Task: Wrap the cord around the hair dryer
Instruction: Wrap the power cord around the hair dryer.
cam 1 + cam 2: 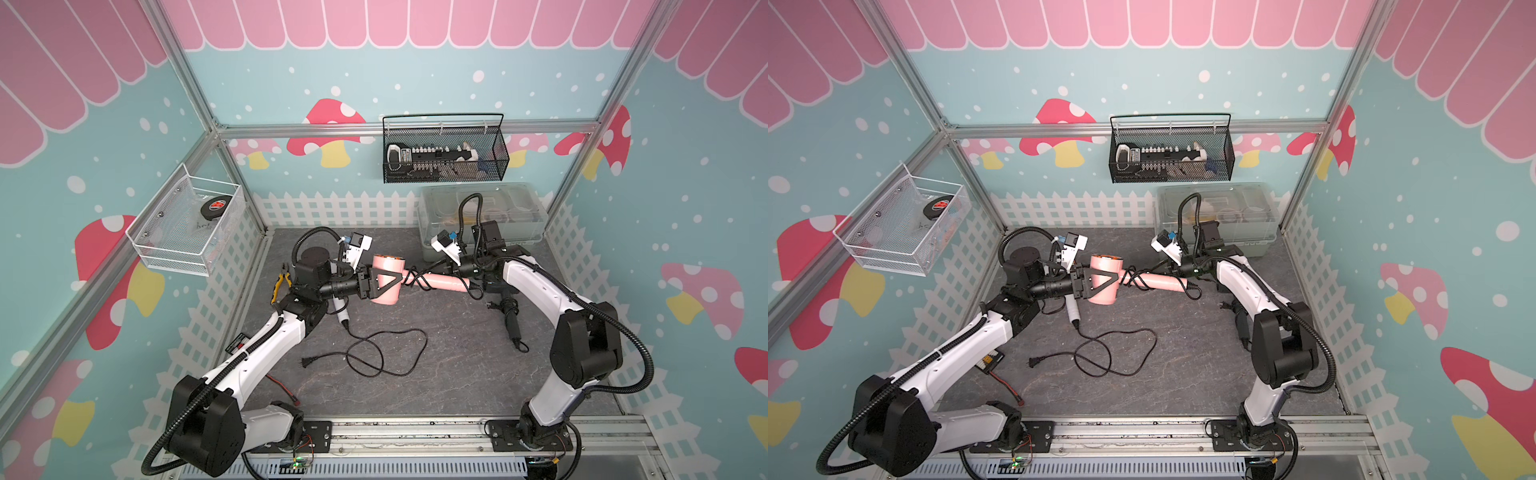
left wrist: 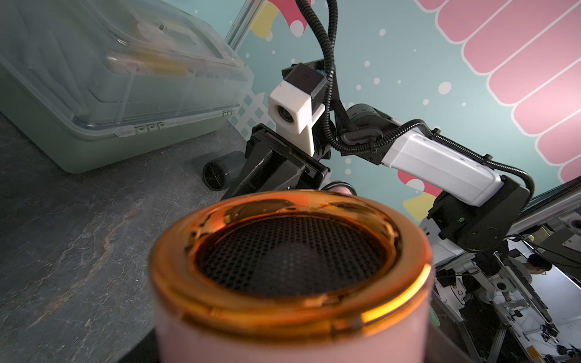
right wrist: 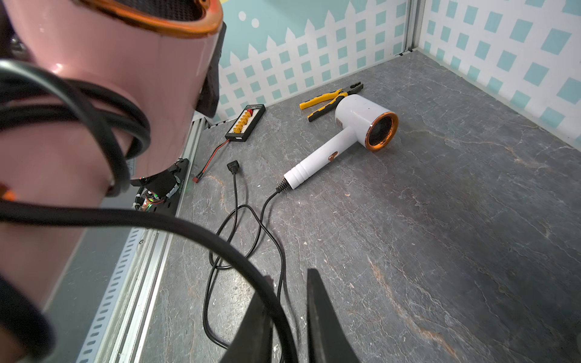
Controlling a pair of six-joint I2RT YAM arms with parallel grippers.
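Pink dryer [image 1: 386,266] clamped by barrel in left gripper [image 1: 395,278], steadied for winding; right gripper [image 3: 290,283] slightly parted around cord [image 3: 188,228].

In both top views the scene is lit evenly and softly from above. Only faint, diffuse shadows are thrown under the arms on the grey counter [image 1: 457,374], and the walls [image 1: 415,75] are rendered bright and slightly washed out. In the left wrist view the pink hair dryer [image 2: 292,317] is seen so close that it is blurred, with orange glare caught on its metallic ring; the clear box [image 2: 125,94] behind is softened and hazed by reflections. In the right wrist view the pink shell and the black cord [image 3: 94,215] are smeared out of focus, while the white hair dryer [image 3: 361,122] is kept sharp; edges are stretched by the wide lens
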